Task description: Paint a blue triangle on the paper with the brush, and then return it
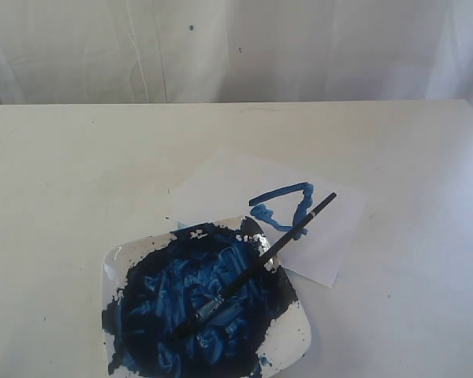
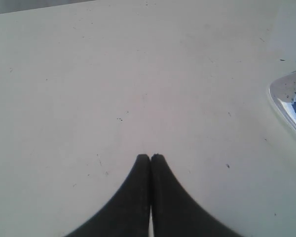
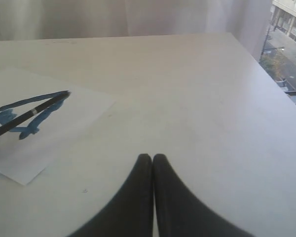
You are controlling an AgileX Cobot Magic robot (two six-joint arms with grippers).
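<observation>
The brush [image 1: 268,253] lies with its bristles in the dark-blue paint on the white square plate [image 1: 288,340], and its black handle sticks out over the paper [image 1: 323,236]. A rough blue triangle [image 1: 282,206] is painted on that sheet. In the right wrist view the handle tip of the brush [image 3: 32,112] crosses the triangle [image 3: 24,116] on the paper [image 3: 64,133]. My right gripper [image 3: 152,157] is shut and empty, off to the side of the sheet. My left gripper [image 2: 150,157] is shut and empty over bare table, apart from the plate rim [image 2: 281,101]. Neither gripper shows in the exterior view.
A white curtain [image 1: 236,47] hangs behind the white table [image 1: 79,173]. The table's far corner [image 3: 237,37] stands near a window in the right wrist view.
</observation>
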